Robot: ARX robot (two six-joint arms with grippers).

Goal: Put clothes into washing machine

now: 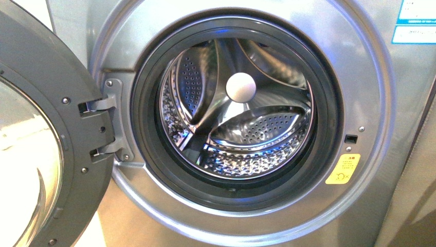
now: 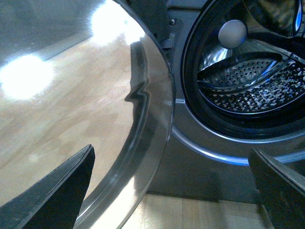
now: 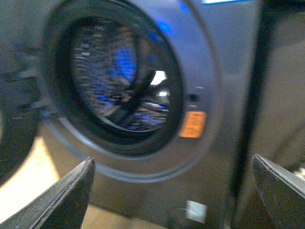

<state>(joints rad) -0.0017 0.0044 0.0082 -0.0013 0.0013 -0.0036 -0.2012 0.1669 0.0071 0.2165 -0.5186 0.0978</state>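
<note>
Although it cannot be told whether it is the clothes, a narrow dark strip (image 1: 198, 138) is seen slanting across the lower left of the perforated shiny steel drum (image 1: 262, 126) of the large silver-grey front-loading washing machine (image 1: 360, 72). Its dark grey glass-windowed door (image 1: 77, 149) is swung wide open on the left. A yellow sticker (image 1: 343, 169) is fixed right of the porthole. The left gripper (image 2: 170, 149) and the right gripper (image 3: 172, 157) are spread wide, with nothing held between the fingers.
</note>
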